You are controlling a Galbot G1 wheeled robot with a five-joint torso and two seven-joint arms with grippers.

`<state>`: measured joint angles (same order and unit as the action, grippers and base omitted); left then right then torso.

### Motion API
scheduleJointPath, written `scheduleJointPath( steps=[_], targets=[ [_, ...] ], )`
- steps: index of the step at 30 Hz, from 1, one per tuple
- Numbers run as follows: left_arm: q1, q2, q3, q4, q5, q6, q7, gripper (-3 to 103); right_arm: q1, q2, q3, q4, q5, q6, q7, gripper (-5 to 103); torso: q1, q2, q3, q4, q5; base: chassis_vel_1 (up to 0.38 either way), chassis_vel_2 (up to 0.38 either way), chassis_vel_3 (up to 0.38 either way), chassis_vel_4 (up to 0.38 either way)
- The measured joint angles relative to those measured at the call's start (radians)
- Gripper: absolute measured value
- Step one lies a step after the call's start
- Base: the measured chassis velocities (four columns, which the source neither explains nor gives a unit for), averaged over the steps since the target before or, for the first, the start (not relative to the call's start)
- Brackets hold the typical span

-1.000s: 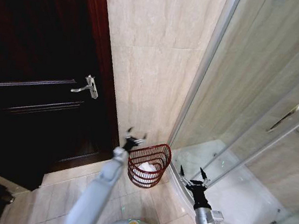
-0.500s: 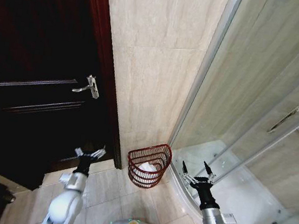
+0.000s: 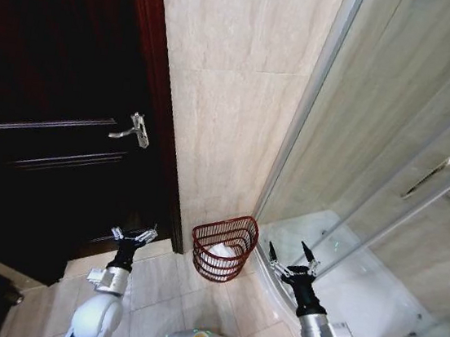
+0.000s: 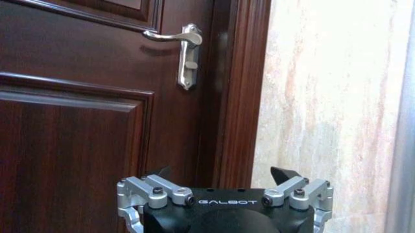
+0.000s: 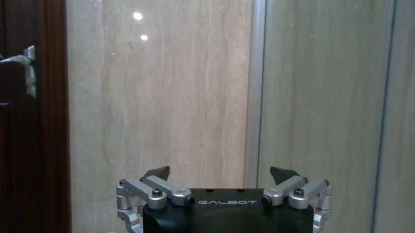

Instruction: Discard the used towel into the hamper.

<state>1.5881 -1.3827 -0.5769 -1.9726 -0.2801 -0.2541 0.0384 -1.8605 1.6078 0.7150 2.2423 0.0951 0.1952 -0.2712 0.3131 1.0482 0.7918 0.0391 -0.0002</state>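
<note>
The hamper (image 3: 224, 246), a dark reddish-brown wire basket with a flared rim, stands on the floor against the tiled wall in the head view. A white towel (image 3: 221, 253) lies inside it. My left gripper (image 3: 134, 234) is open and empty, to the left of the hamper and in front of the door. In its own wrist view the left gripper (image 4: 222, 173) points at the door frame. My right gripper (image 3: 290, 257) is open and empty, to the right of the hamper over the shower base. The right gripper (image 5: 220, 172) faces the tiled wall in its wrist view.
A dark wooden door (image 3: 51, 114) with a silver lever handle (image 3: 131, 129) stands at the left. A glass shower enclosure (image 3: 399, 157) with a white curved base (image 3: 357, 300) is at the right. Beige floor tiles (image 3: 160, 292) lie between them.
My left arm has drawn back from just beside the hamper's rim to the left, in front of the door. The right gripper has barely shifted.
</note>
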Motion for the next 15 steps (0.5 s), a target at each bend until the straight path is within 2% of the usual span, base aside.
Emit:
scheduleJointPath(
  steps=[6,15],
  targets=[
    [-0.004,0.0,0.006,0.005,0.001,-0.016,0.008,100,-0.001,0.0,-0.004,-0.006,-0.012,0.005,-0.001,100,0.0,0.0,0.0,0.0002,0.0001,0.164,-0.135,-0.149,0.164],
    [-0.013,-0.006,0.014,0.003,0.012,-0.019,0.017,100,0.0,0.001,-0.003,-0.017,-0.015,0.008,-0.002,100,0.0,0.0,0.0,0.0,0.0002,0.249,-0.26,-0.244,0.252]
  ],
)
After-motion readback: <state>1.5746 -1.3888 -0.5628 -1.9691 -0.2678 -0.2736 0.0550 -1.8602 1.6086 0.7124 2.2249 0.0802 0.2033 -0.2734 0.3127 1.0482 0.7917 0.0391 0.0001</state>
